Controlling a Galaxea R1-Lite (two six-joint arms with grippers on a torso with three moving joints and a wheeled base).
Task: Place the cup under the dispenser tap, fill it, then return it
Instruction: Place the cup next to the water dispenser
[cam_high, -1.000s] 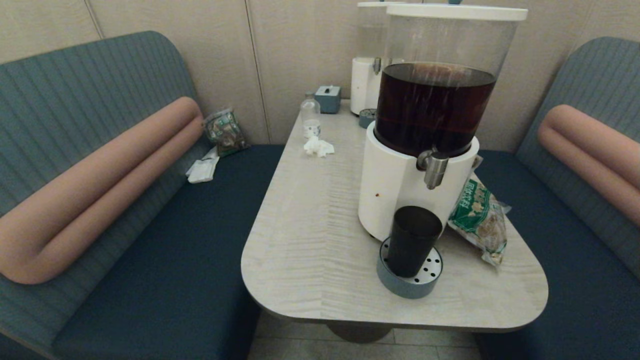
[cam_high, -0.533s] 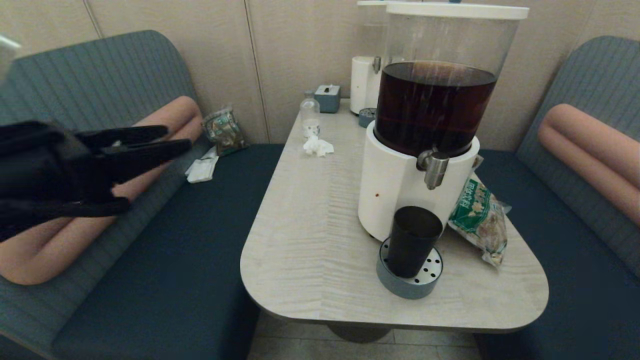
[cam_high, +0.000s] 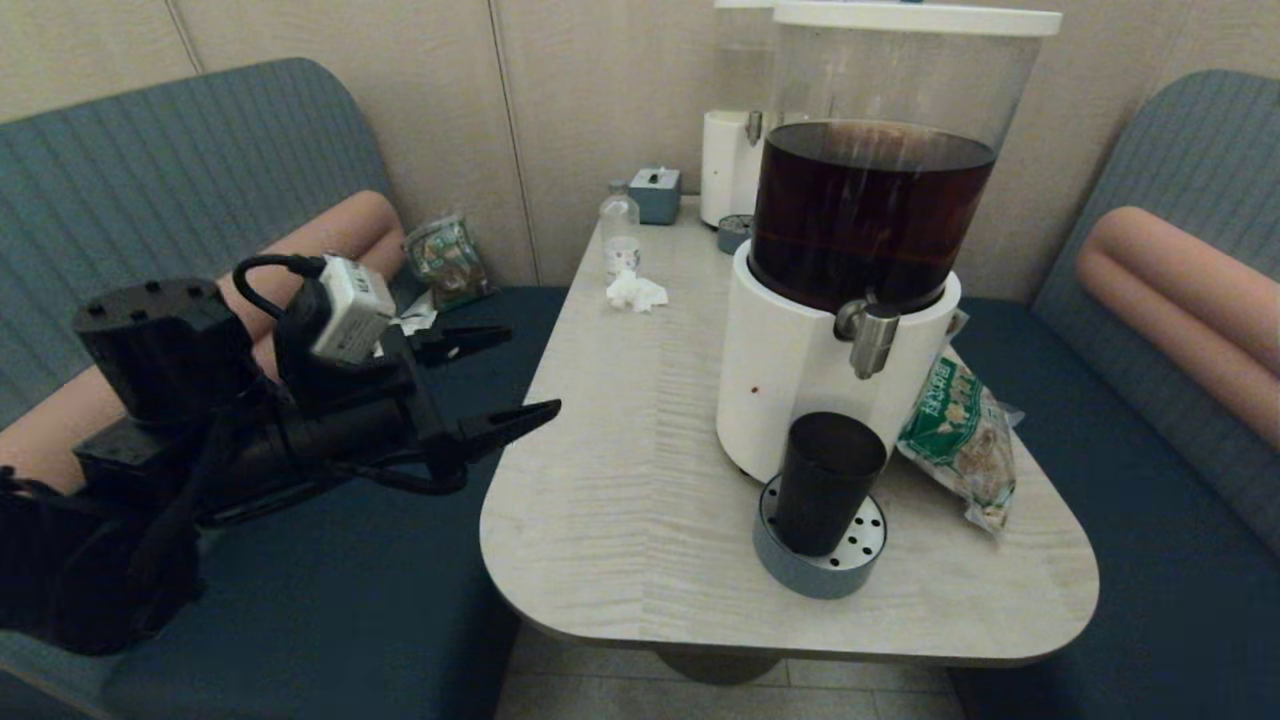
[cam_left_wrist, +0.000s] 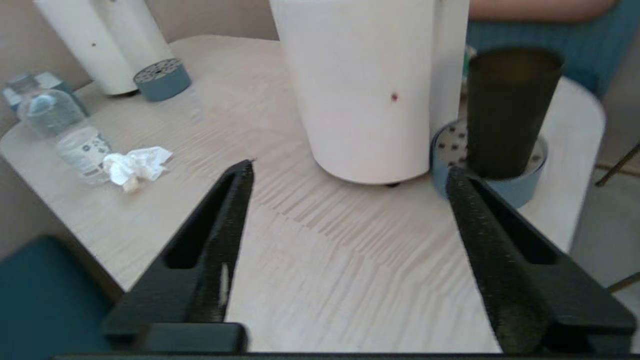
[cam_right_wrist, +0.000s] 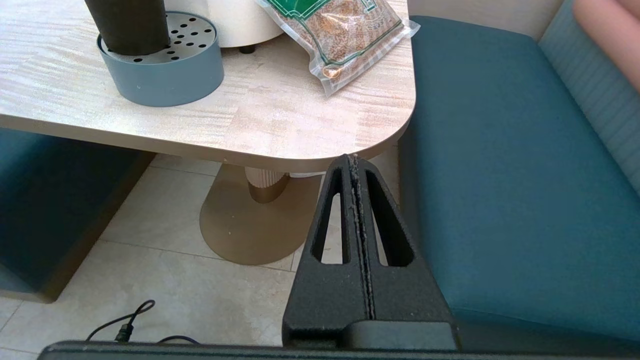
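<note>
The black cup (cam_high: 828, 480) stands upright on the blue-grey drip tray (cam_high: 820, 572), directly below the silver dispenser tap (cam_high: 868, 337) of the big white-based dispenser (cam_high: 790, 380) holding dark drink. My left gripper (cam_high: 531, 370) is open and empty, hovering at the table's left edge, well to the left of the cup. In the left wrist view, the cup (cam_left_wrist: 510, 110) shows just beyond one of the gripper's (cam_left_wrist: 348, 169) fingertips (cam_left_wrist: 457, 182). My right gripper (cam_right_wrist: 353, 159) is shut and empty, low beside the table's near right corner; the cup (cam_right_wrist: 127, 25) is far from it.
A green snack bag (cam_high: 955, 430) lies right of the dispenser. A small clear bottle (cam_high: 620, 232), crumpled tissue (cam_high: 636, 292), tissue box (cam_high: 655, 195) and a smaller white dispenser (cam_high: 730, 170) sit at the table's far end. Blue benches (cam_high: 350, 520) flank the table (cam_high: 620, 500).
My left arm has come into view from the left and swung right and lower to the table's edge, its jaws spread wider. The cup and dispenser have not moved.
</note>
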